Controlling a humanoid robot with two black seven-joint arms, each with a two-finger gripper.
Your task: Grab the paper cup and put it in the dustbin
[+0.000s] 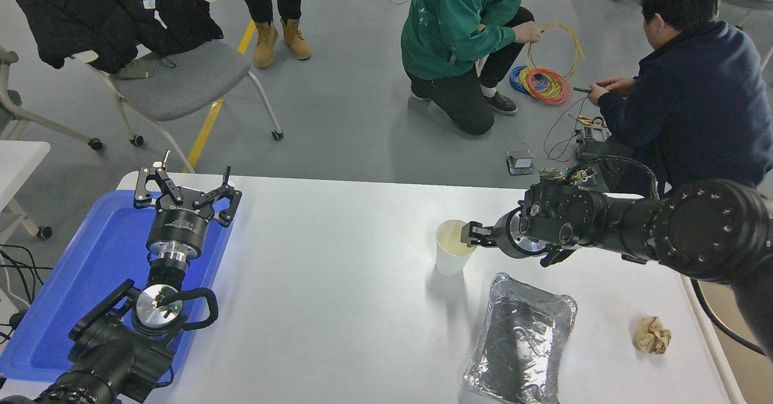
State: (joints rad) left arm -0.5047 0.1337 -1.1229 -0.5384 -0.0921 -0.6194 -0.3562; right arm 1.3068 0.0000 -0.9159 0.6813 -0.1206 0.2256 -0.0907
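Cup (452, 248) stands upright on the desk (338, 259), touching the right gripper (472, 235) at its right rim; whether the gripper has clamped it is unclear. Left gripper (184, 189), spread apart, is parked far off.

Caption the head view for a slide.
Right hand at the paper cup's rim; left hand parked over blue tray.

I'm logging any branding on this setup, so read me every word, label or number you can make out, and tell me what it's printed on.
Left gripper, parked over the blue tray: pale lettering on its black body, too blurred to read.
Black jacket on the chair: a small pale tag, too small to read.
Paper cup, foil tray, right gripper: no print visible.
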